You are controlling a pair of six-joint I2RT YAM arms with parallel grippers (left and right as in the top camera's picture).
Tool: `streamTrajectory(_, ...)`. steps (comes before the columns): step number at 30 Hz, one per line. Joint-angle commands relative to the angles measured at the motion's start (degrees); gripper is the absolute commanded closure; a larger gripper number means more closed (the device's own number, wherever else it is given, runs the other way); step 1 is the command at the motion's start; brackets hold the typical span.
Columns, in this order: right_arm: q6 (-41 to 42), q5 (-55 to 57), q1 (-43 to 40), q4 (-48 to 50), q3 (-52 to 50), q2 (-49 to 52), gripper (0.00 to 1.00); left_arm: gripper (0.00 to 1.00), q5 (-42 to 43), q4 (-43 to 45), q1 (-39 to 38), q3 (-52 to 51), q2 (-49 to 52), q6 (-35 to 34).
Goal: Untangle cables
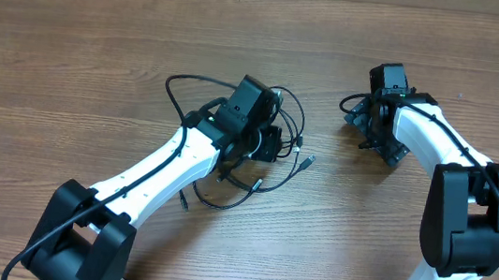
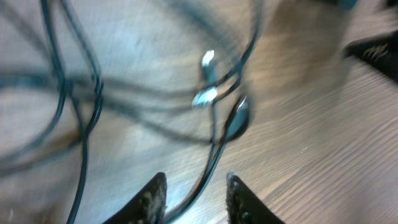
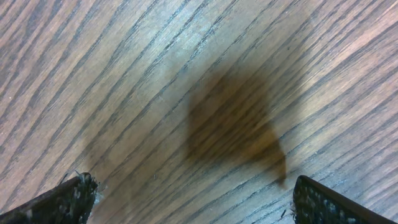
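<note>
Tangle of thin black cables (image 1: 287, 125) on a wooden tabletop (image 1: 70, 63), a little left of centre in the overhead view. Loops overlap one another, and small plug ends (image 1: 299, 146) poke out on the side facing the right arm (image 1: 438, 143). The left arm (image 1: 162, 163) reaches over the tangle and hides its middle.

The left wrist view is blurred. It shows the left jaws partly open, well above the wood, with one cord (image 2: 214, 155) running up between the two fingertips (image 2: 154, 199). The gap looks much wider than the cord, so nothing seems to be pinched. That cord leads to a black plug (image 2: 237, 117), beside two silver-tipped plugs (image 2: 205, 96). More cords cross behind them.

The right jaws stand wide open over bare wood, holding nothing, well apart from the cables.

These cords look light, limp and smooth. They will likely sag from any grip, slide through a loose one, and drag neighbouring loops along. A good place to take hold is probably just behind a plug, where the cord ends free and the stiffer plug body stops it slipping out. Pulling from mid-loop risks tightening the knot.
</note>
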Motion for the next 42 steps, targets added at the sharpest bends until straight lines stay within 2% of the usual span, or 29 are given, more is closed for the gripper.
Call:
streamTrajectory(1,0.2,0.3,0.0,0.2,-0.3,-0.6,0.0,0.76,0.8,-3.7,0.1,0.1,1.4,1.1)
streamTrajectory(3,0.2,0.3,0.0,0.2,-0.3,-0.6,0.0,0.82,0.9,-5.3,-0.1,0.1,2.1,1.1)
streamTrajectory(6,0.2,0.3,0.0,0.2,-0.3,-0.6,0.0,0.85,0.9,-7.2,-0.8,0.1,2.7,1.1)
streamTrajectory(18,0.2,0.3,0.0,0.2,-0.3,-0.6,0.0,0.82,0.5,-13.0,-2.8,0.0,3.8,1.5)
streamTrajectory(25,0.2,0.3,0.0,0.2,-0.3,-0.6,0.0,0.85,-7.1,-18.6,-2.7,-0.1,3.8,2.1)
streamTrajectory(33,0.2,0.3,0.0,0.2,-0.3,-0.6,0.0,0.78,-10.6,-17.2,-2.7,-4.1,3.9,1.9)
streamTrajectory(42,0.2,0.3,0.0,0.2,-0.3,-0.6,0.0,0.7,-25.0,-13.8,-2.6,-8.0,3.9,-2.2)
